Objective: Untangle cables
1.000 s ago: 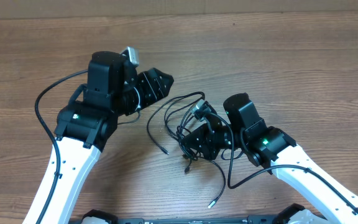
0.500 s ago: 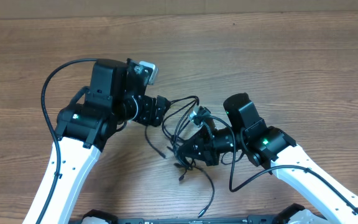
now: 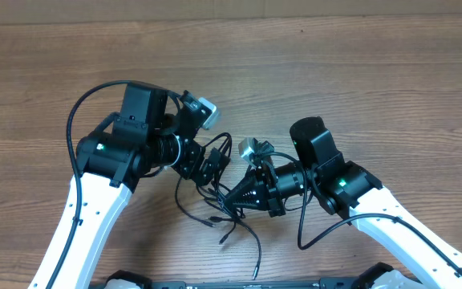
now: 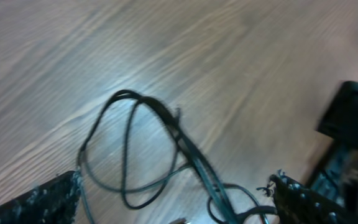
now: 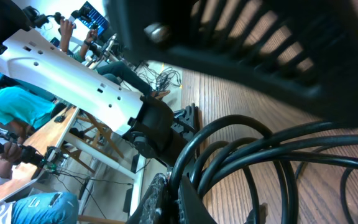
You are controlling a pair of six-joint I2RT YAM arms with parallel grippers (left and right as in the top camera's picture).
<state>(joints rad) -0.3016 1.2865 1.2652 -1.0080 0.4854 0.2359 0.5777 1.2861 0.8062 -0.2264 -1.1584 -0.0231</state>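
The cables point(image 3: 233, 226) are thin black cords in a tangle at the front middle of the table, and loose ends trail toward the front edge. My right gripper point(image 3: 231, 196) points left and is shut on a bunch of cable loops point(image 5: 260, 146). Its fingertips point(image 5: 174, 198) pinch several strands. My left gripper point(image 3: 212, 165) hangs just left of it over the tangle, open. In the left wrist view its fingers point(image 4: 45, 200) stand wide apart, with cable loops point(image 4: 166, 134) lying on the wood between them, and nothing is gripped.
The wooden table point(image 3: 391, 88) stretches to the back and right. A black rail point(image 3: 215, 282) runs along the front edge. The left arm's thicker fixed wire point(image 3: 77, 128) arcs over its elbow. My two grippers are nearly touching.
My left gripper swung down and toward the front over the tangle and opened wide. My right gripper pulled the cable bundle up and slightly toward the front, and the loose ends trailed after it.
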